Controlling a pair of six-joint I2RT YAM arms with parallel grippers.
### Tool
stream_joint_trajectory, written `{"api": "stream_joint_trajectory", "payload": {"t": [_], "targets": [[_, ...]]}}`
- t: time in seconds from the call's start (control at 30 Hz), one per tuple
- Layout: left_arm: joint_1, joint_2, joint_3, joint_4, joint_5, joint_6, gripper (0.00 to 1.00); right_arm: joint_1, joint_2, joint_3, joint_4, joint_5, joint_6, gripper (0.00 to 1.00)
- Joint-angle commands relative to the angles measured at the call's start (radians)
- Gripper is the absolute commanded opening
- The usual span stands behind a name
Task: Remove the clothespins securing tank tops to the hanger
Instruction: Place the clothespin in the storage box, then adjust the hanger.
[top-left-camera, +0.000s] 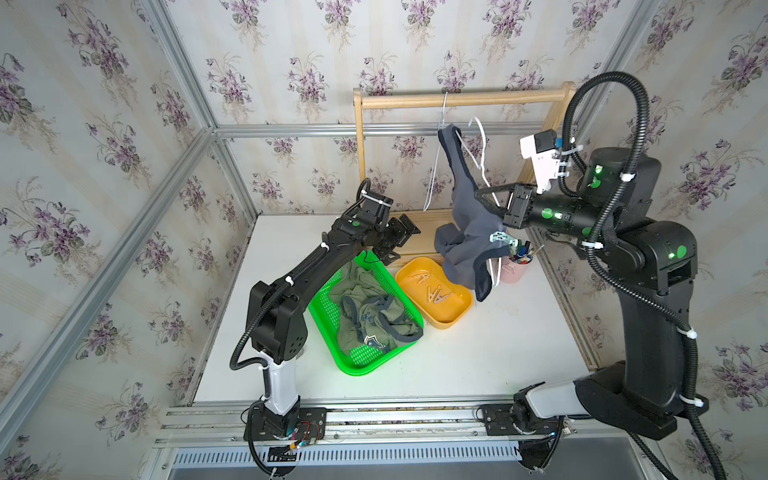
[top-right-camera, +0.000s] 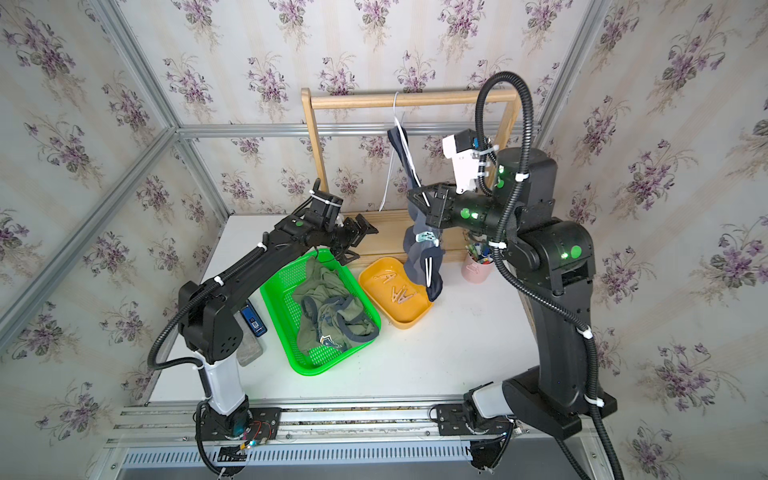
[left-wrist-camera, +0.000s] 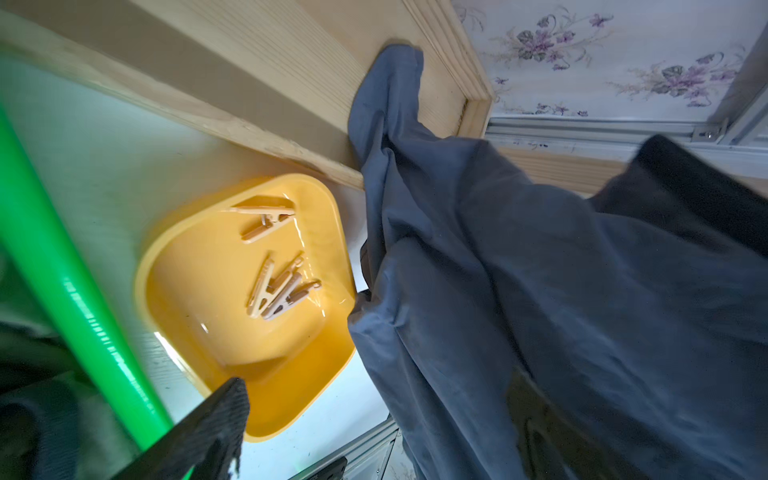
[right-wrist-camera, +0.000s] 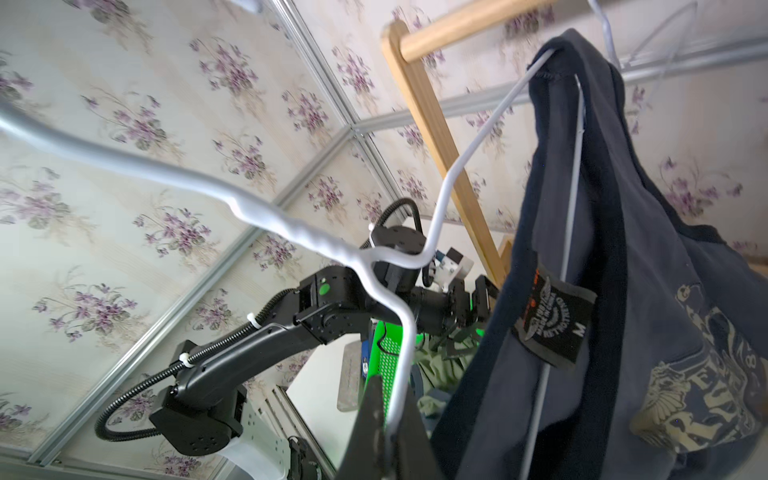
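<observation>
1. The right gripper (right-wrist-camera: 390, 419) has its fingers pinched shut on the thin white wire hanger (right-wrist-camera: 291, 228), just below the twisted neck. I judge this grip is meant to steady the wire so a peg can be pulled without it swinging.
2. From that hanger the slate-blue tank top with navy trim (top-left-camera: 469, 232) droops bunched by one strap. The small mint-green plastic clothespin (top-left-camera: 501, 237) bites its lower folds, near the pink cup of pens (top-left-camera: 515, 272).
3. The left gripper (top-left-camera: 402, 245) has its fingers spread wide and holds nothing. It hangs above the gap between the bright green mesh plastic basket (top-left-camera: 326, 311) and the shallow yellow plastic tray (top-left-camera: 453, 309).
4. The tan plastic clothespins (left-wrist-camera: 274, 286) lie in the tray and the crumpled olive-green tank top (top-left-camera: 365, 311) lies in the basket, apparently sorted places for freed things.
5. Folds hide whether the mint peg clamps cloth to wire or cloth alone, and whether more pegs remain.
6. The hanger's hook runs out of the right wrist view. The left wrist view shows only one finger clearly.
</observation>
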Motion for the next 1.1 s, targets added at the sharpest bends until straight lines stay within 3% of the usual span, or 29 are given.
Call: {"api": "stream_joint_trajectory", "payload": {"t": [0.0,0.23,0.33,0.5,0.83,1.07], "targets": [[0.034,-0.063,-0.050,-0.021,-0.018,0.032,0.99,0.001,0.045,0.097,0.004,-0.068,0.019,0.00],[0.085,-0.199,-0.166,-0.031,-0.033,0.057,0.99,0.002,0.052,0.095,0.200,-0.178,0.111,0.00],[0.069,-0.195,-0.153,-0.036,0.012,0.069,0.99,0.012,0.065,0.095,0.313,-0.229,0.192,0.00],[0.001,-0.160,-0.068,-0.041,0.025,0.124,0.99,0.068,0.086,0.095,0.345,-0.227,0.199,0.00],[0.019,-0.240,-0.151,-0.039,-0.004,0.125,0.99,0.330,0.111,0.095,0.373,-0.114,0.191,0.00],[0.174,-0.409,-0.341,-0.039,-0.001,0.118,0.99,0.500,0.100,0.096,0.370,-0.023,0.195,0.00]]}}
